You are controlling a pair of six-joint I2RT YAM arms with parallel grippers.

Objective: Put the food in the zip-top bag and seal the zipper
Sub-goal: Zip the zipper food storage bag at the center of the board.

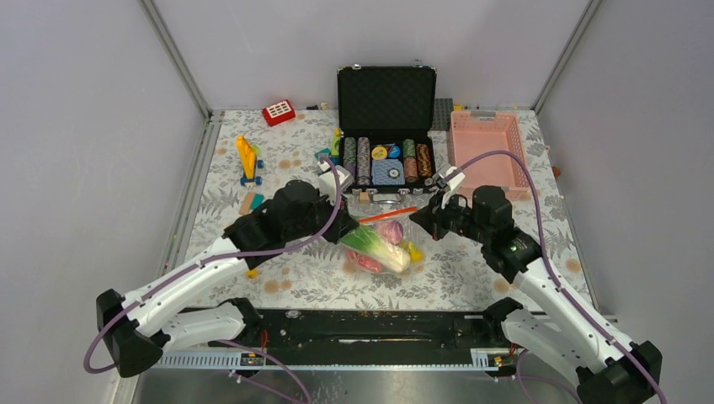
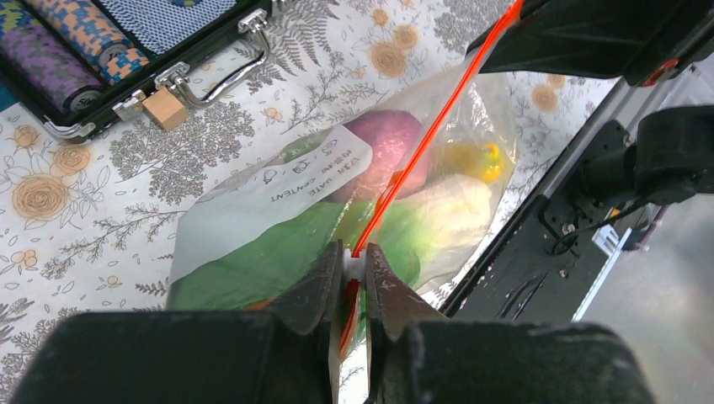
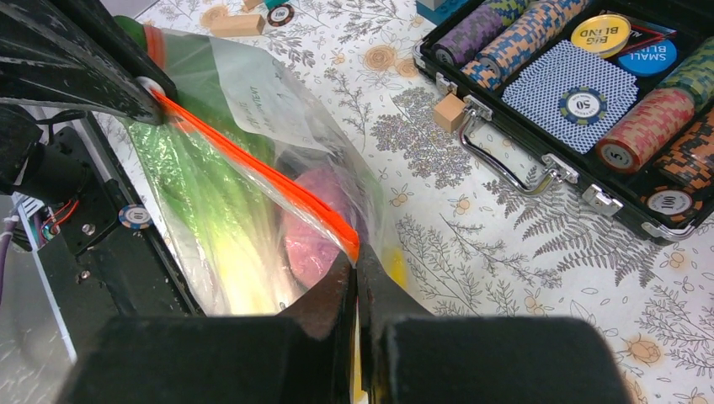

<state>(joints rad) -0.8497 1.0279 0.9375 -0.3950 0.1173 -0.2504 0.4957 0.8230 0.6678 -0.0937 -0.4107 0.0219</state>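
The clear zip-top bag (image 1: 396,238) hangs stretched between both grippers over the table's middle. Inside it lies the food: a green-white cabbage (image 1: 375,246), a purple ball (image 2: 387,143), a yellow piece (image 2: 476,158) and something red (image 1: 366,263). The orange-red zipper (image 2: 429,135) runs taut from one gripper to the other. My left gripper (image 2: 355,261) is shut on the zipper's white slider at the bag's left end. My right gripper (image 3: 355,265) is shut on the bag's right corner, where the zipper (image 3: 253,164) ends. The bag's bottom rests on the tablecloth.
An open black case of poker chips (image 1: 387,126) stands just behind the bag, with a small wooden block (image 2: 164,108) by its handle. A pink mesh basket (image 1: 488,147) sits at the back right. A red block (image 1: 279,112) and a yellow toy (image 1: 247,160) lie at the back left.
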